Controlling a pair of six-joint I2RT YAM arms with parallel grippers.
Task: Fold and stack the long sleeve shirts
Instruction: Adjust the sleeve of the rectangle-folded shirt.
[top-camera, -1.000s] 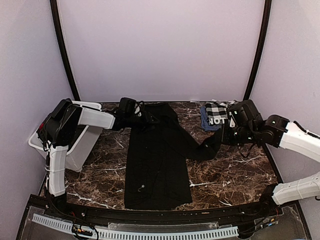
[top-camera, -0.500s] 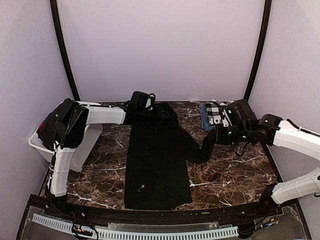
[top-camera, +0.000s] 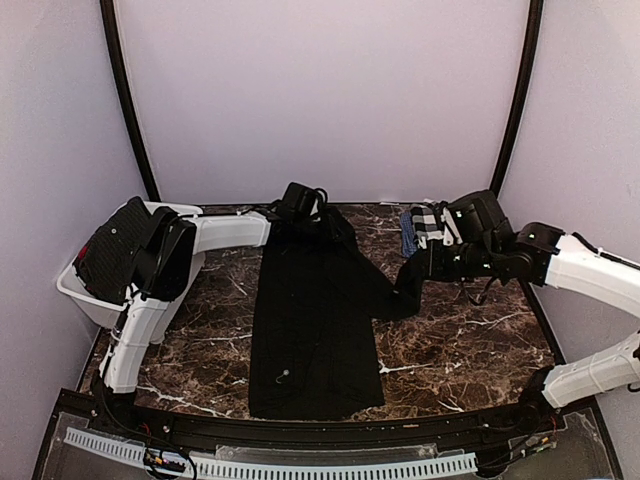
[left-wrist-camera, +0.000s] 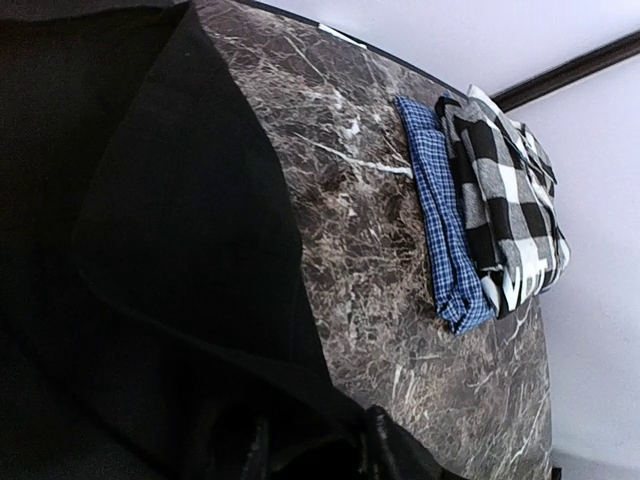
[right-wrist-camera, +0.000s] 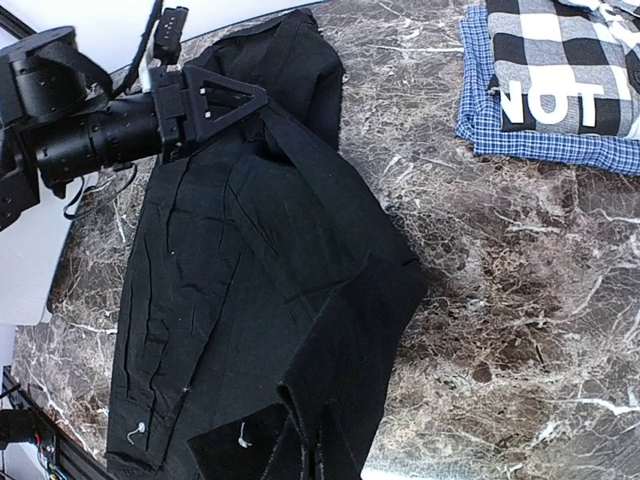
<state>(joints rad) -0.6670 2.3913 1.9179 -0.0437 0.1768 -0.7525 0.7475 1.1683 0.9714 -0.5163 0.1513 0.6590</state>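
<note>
Sleeve fold under way on the black shirt (top-camera: 315, 330), laid lengthwise mid table (top-camera: 460, 340). I had the right fingers (top-camera: 420, 265) clamped on its raised right sleeve (top-camera: 395, 298). The left fingers (right-wrist-camera: 255, 100) sat at the shirt's far end, grip unclear to me. Next, I judged: carry the sleeve left across the body and lay it flat.

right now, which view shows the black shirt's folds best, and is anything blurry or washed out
Top external view: even, soft light, no glare, but the black shirt is a near-flat dark shape. Left wrist view: cloth nearest the lens is murky and soft, the checked shirt sharp. Right wrist view: sharpest, creases and the NOT lettering read clearly.
</note>
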